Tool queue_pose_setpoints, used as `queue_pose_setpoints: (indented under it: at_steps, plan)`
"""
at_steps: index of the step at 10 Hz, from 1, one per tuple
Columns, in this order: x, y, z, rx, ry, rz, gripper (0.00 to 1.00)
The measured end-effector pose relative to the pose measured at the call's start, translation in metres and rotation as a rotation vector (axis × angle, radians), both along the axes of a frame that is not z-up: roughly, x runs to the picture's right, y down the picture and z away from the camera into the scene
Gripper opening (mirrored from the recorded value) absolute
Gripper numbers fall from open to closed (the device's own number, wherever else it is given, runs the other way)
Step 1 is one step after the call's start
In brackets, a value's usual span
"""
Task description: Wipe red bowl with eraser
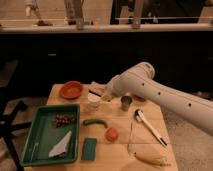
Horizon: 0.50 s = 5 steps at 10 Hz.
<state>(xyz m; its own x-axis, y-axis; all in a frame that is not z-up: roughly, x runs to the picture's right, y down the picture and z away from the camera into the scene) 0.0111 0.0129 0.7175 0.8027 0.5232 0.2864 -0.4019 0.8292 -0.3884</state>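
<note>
Near one red bowl (pixel 71 90) hangs one claw (pixel 101 93) — closed.

It looks like a test kitchen or lab corner. A lone wooden table (pixel 118 153) stands before a long dark counter (pixel 100 52), and a dark chair (pixel 11 125) sits left of the table. Kitchen props lie on the table: a green tray (pixel 54 106), red bowl (pixel 71 90), metal cup (pixel 126 103), tongs (pixel 150 128) and banana (pixel 150 159). A white robot arm (pixel 165 95) reaches over the table's far side, its gripper (pixel 102 94) closed.

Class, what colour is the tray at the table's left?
Green tray, camera view. The claw is beside the red bowl.
</note>
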Motion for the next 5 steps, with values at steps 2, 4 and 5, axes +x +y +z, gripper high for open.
queue_pose_setpoints:
  at_steps: [2, 4, 5]
  plan:
    - [0.0004, 0.0001, 0.0001, 0.0, 0.001, 0.001, 0.0]
    - [-0.0009, 0.0001, 0.0003, 0.0, -0.001, -0.001, 0.0]
    - [-0.0003, 0.0005, 0.0007, -0.001, 0.0, 0.0, 0.0]
